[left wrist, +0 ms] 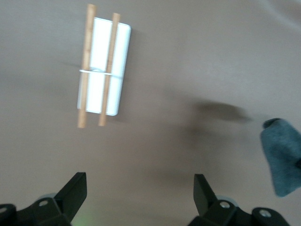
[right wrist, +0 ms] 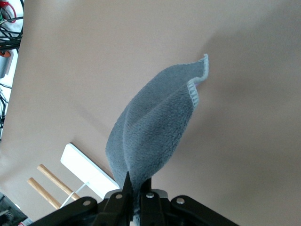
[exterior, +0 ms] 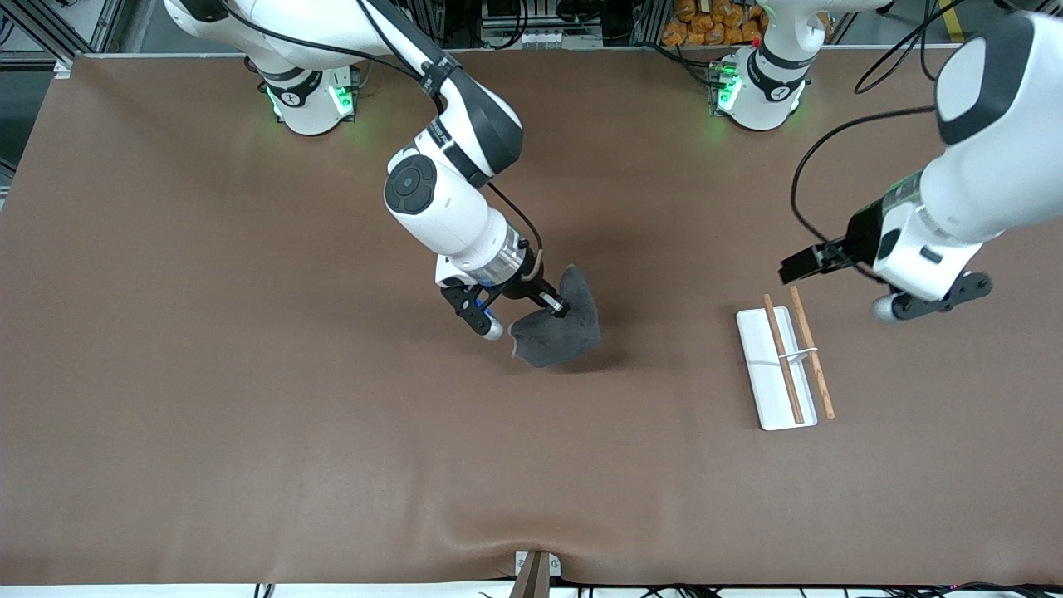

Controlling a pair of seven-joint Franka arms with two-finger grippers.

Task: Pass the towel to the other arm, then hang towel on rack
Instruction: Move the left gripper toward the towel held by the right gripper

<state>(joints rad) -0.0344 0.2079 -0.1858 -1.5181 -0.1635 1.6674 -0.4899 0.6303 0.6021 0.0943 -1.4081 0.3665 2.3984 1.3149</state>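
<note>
My right gripper (exterior: 555, 309) is shut on one edge of the dark grey towel (exterior: 565, 330) and holds it up over the middle of the table. In the right wrist view the towel (right wrist: 155, 127) hangs folded from the closed jaws of my right gripper (right wrist: 138, 188). The rack (exterior: 768, 374), a white base with two brown rods (exterior: 812, 353), lies flat toward the left arm's end. My left gripper (exterior: 801, 264) is open and empty in the air just beside the rack's end nearest the bases. The left wrist view shows that gripper (left wrist: 140, 188), the rack (left wrist: 120, 56) and the towel (left wrist: 282, 160).
The brown table mat (exterior: 249, 374) is bare around the towel and rack. A small bracket (exterior: 536, 573) sits at the table's edge nearest the front camera. The rack's base also shows in the right wrist view (right wrist: 84, 167).
</note>
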